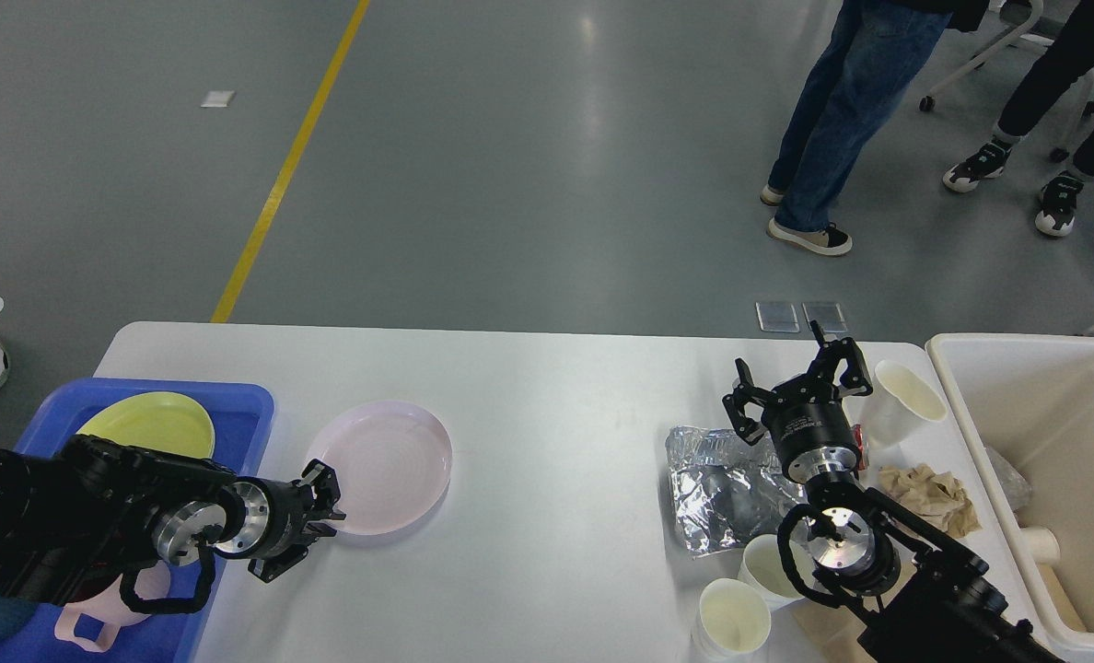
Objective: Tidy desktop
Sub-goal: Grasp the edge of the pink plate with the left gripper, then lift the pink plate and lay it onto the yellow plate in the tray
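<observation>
So the left hand (319, 516) is down low at the near-left part of the white surface (556, 460), and its fingers sit right at the near-left rim of the pale pink plate (383, 465). Looks like they're closed down narrow on that rim, but it's dark and bunched up there, so I honestly can't tell if it's actually gripping the plate or just touching it. Just to the left of that hand is the blue tray (243, 405) hanging off the surface's left end, with a yellow plate (151, 422) in its far part and a pink mug-ish thing (96, 619) in the near part, mostly under the arm.

The right hand (791, 387) is up above the right side of the surface with its fingers spread wide, nothing in it. Directly below and toward me from it is a crumpled sheet of foil (722, 488). Just to its right a white paper cup (906, 398) lies tipped on its side, and near that, closer to me, a wad of brown paper (929, 493). Two more paper cups (736, 617) stand by the arm's wrist at the near edge. Further right of the hand is the deep white bin (980, 396).

The surface itself fills the whole lower half of the view, wide and white, everything above sits on it or beside it.
</observation>
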Tool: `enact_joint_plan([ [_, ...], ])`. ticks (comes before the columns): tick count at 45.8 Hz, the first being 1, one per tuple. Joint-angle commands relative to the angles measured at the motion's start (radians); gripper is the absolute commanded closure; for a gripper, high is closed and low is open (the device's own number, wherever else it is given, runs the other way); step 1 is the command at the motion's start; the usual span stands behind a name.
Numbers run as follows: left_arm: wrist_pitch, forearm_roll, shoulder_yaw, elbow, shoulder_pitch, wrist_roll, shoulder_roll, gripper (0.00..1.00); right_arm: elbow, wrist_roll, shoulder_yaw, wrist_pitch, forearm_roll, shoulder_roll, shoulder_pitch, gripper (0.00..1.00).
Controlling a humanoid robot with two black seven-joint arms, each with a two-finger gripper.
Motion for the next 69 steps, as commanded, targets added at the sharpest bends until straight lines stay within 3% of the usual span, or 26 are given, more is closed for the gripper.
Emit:
enact_joint_plan([
  [1,-0.046,0.01,0.001,0.001,0.001,0.001,0.0,0.96,0.0,0.0,0.0,-0.001,0.0,0.0,0.0,0.0],
  [16,-0.064,0.012,0.003,0.001,0.003,0.003,0.002,1.0,0.001,0.0,0.0,-0.001,0.0,0.0,0.0,0.0],
  [24,-0.097,0.012,0.014,-0.031,-0.043,0.034,0.008,1.0,0.0,0.0,0.0,0.0,0.0,0.0,-0.001,0.0],
  [28,-0.127,0.012,0.057,-0.086,-0.135,0.063,0.051,1.0,0.0,-0.001,0.0,-0.001,0.0,0.001,0.0,0.0],
  [40,-0.304,0.013,0.251,-0.282,-0.509,0.09,0.161,1.0,0.0,0.0,0.0,0.0,0.0,0.0,0.0,0.0],
  [49,-0.386,0.012,0.397,-0.436,-0.753,0.107,0.163,1.0,0.0,0.0,0.0,-0.001,0.0,0.0,0.0,0.0],
  [60,-0.517,-0.045,0.584,-0.6,-1.043,0.063,0.122,1.0,0.0,0.0,0.0,-0.001,0.0,0.0,0.0,0.0],
  [64,-0.58,-0.089,0.665,-0.6,-1.097,0.023,0.118,1.0,0.0,-0.001,0.0,0.0,0.0,0.0,0.0,0.0],
  [69,-0.601,-0.08,0.712,-0.588,-1.103,-0.028,0.122,1.0,0.0,0.0,0.0,0.0,0.0,0.0,0.0,0.0],
])
